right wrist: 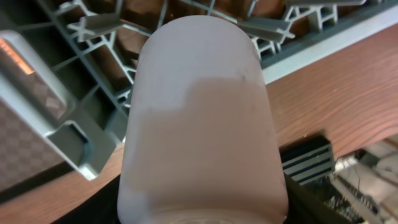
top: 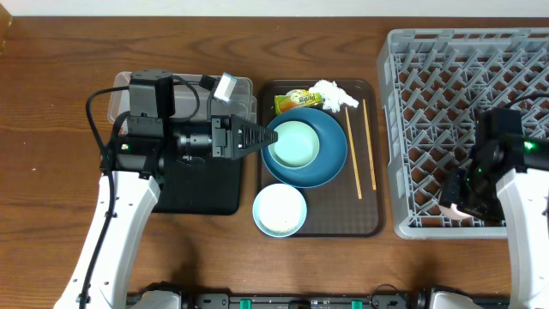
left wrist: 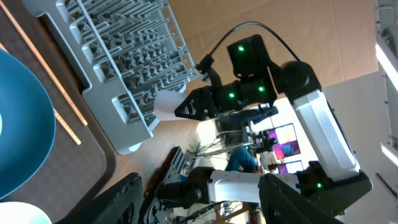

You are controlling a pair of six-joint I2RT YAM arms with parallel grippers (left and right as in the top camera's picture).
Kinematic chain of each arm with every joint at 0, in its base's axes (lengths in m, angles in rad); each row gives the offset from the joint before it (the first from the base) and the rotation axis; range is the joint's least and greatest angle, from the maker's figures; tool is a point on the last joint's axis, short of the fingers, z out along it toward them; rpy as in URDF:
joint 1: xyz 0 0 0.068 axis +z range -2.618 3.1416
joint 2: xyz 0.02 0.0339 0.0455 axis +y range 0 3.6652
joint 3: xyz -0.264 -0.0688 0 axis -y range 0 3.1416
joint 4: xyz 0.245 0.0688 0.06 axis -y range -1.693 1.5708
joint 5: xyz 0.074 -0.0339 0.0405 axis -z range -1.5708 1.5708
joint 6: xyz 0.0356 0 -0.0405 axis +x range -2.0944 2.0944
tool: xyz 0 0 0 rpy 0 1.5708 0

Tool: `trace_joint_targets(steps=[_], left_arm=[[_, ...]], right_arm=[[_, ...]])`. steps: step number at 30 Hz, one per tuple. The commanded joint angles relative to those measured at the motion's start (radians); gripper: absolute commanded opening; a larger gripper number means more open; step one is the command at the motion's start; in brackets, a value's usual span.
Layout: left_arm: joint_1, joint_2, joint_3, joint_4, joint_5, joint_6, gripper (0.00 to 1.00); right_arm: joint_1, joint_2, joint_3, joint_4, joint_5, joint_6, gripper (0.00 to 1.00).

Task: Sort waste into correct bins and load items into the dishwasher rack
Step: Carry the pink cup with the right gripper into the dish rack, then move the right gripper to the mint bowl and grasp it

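A dark-blue bowl (top: pixel 326 154) sits on the brown tray with a pale-green bowl (top: pixel 292 143) inside it. My left gripper (top: pixel 260 137) is open and empty high above the table; its fingers (left wrist: pixel 205 205) are spread wide. A white bowl (top: pixel 280 209) stands at the tray's front left. A yellow-green wrapper (top: pixel 298 100) and a white tissue (top: pixel 334 94) lie at the tray's back. Two chopsticks (top: pixel 352 154) lie at its right. My right gripper (top: pixel 459 202) is part open around the pink cup (right wrist: pixel 199 112) over the front left corner of the grey rack (top: pixel 467 51).
The brown serving tray (top: pixel 326 219) is in the middle. A clear tub (top: pixel 244 86) and a black tray (top: pixel 206 193) lie under my left arm. The rack fills the right side, its front left corner showing in the left wrist view (left wrist: pixel 118 56).
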Motion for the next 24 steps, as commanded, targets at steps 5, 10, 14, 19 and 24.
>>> trace_joint_targets(steps=[5, 10, 14, 19, 24], left_arm=[[0.003, -0.023, 0.015, 0.000, -0.006, 0.006, 0.62], [0.003, -0.087, 0.015, -0.014, -0.161, 0.006, 0.59], [0.003, -0.172, 0.015, -0.128, -0.461, 0.006, 0.59], [0.003, -0.279, 0.015, -0.379, -0.974, 0.005, 0.60], [0.003, -0.319, 0.015, -0.548, -1.141, 0.006, 0.68]], right_arm=[[-0.012, 0.030, 0.020, 0.017, 0.006, 0.031, 0.96], [0.006, -0.023, 0.116, 0.039, -0.090, -0.111, 0.90], [0.075, -0.107, 0.179, 0.128, -0.417, -0.221, 0.87], [0.244, -0.153, 0.179, 0.248, -0.496, -0.154, 0.76], [0.472, -0.062, 0.159, 0.292, -0.218, -0.034, 0.68]])
